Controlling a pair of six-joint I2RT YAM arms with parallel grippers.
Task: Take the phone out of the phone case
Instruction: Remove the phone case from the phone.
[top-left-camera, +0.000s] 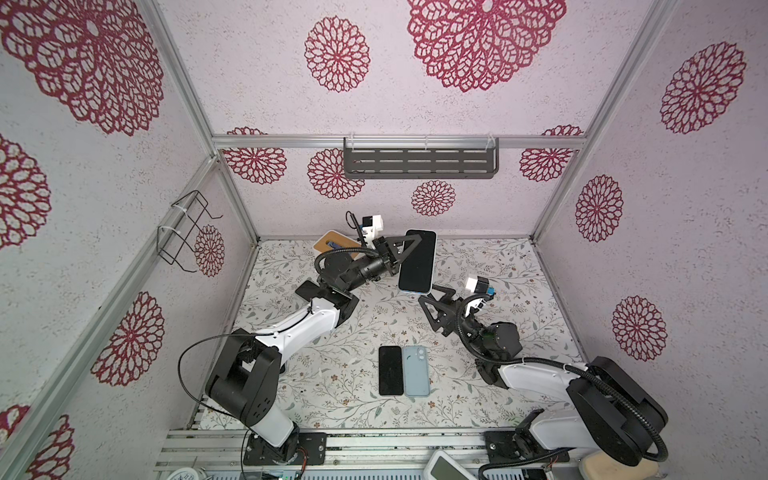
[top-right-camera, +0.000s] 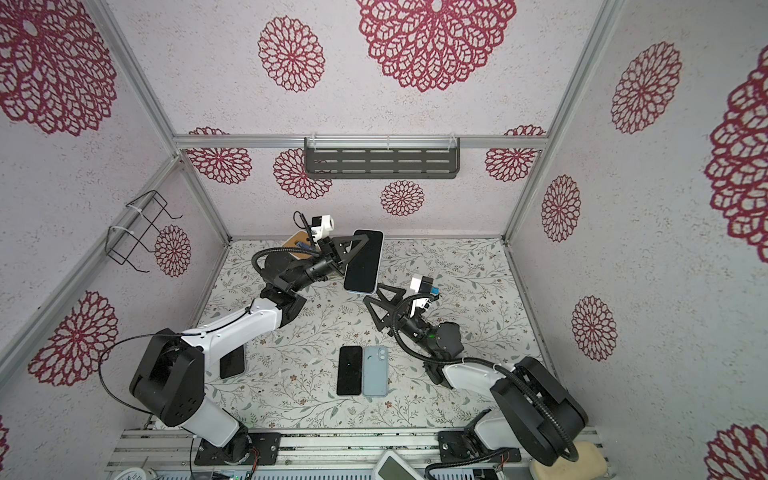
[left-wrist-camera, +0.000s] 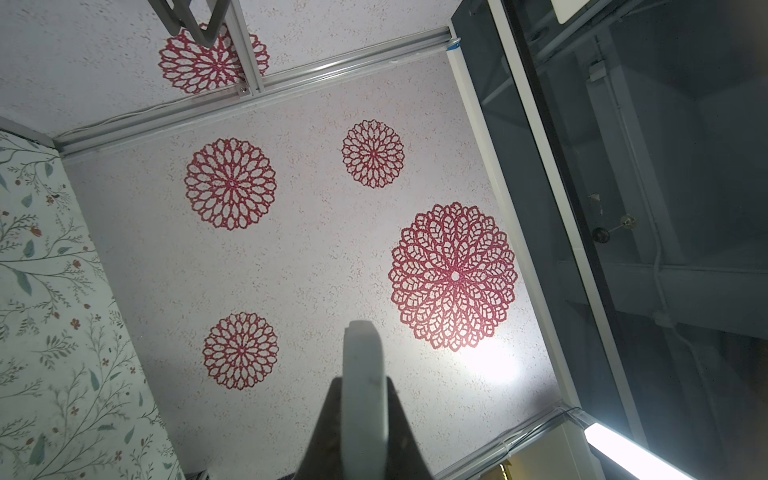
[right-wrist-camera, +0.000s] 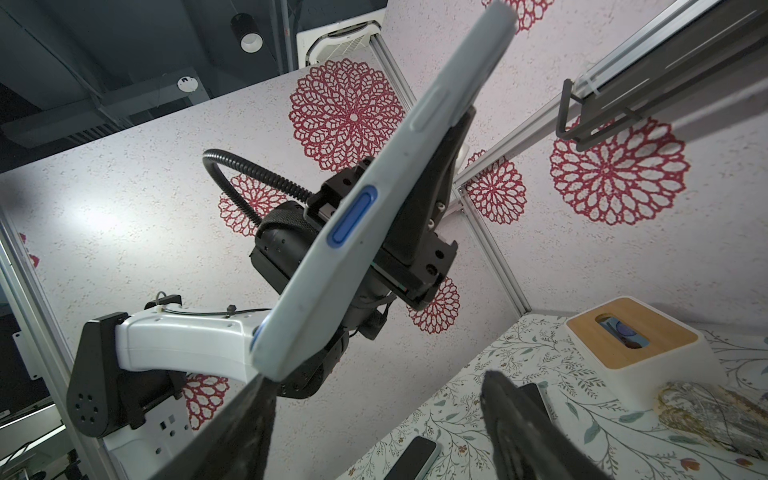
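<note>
The left pincer (top-left-camera: 409, 250) squeezes tight on the phone (top-left-camera: 419, 266), which sits in its pale blue phone case (right-wrist-camera: 307, 282). The right pincer (top-left-camera: 428, 293) is spread wide, holding nothing, with the phone just above it.

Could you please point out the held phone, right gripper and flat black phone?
held phone (top-left-camera: 417, 262): top view, screen middle.
right gripper (top-left-camera: 426, 291): top view, between fingertips.
flat black phone (top-left-camera: 390, 370): top view, screen middle.
</note>
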